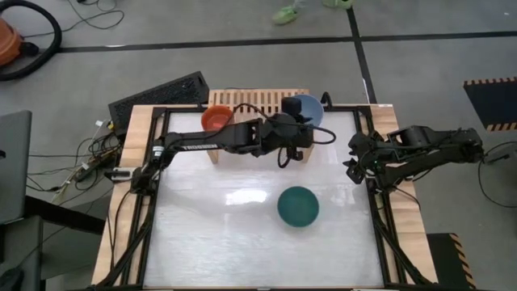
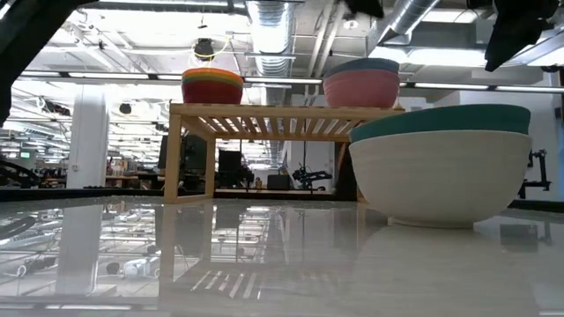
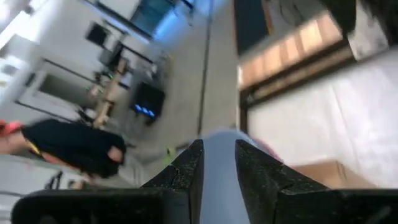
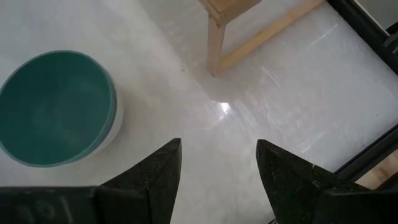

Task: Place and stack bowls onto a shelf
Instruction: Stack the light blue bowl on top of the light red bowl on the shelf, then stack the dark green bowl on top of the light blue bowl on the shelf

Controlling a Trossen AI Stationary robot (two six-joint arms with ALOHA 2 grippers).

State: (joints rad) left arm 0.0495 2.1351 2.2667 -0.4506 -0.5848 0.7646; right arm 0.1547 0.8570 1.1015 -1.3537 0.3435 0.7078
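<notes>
- Teal bowl (image 2: 441,119) nested in cream bowl (image 2: 441,176) on table: light, rigid, slick; grip the rim.
- Left gripper (image 1: 292,153) by shelf (image 1: 242,99), jaws narrowly apart above blue bowl (image 1: 307,107).
- Right gripper (image 4: 217,163) waits, jaws apart.

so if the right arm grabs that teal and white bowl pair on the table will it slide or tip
The teal bowl sits nested in the cream-white bowl, whose base is much narrower than its rim, so a rim push may rock it. The table looks glossy, so sliding seems likely. Both look like rigid, light plastic; lifting only the teal rim may separate them. The right gripper is open nearby.
</notes>
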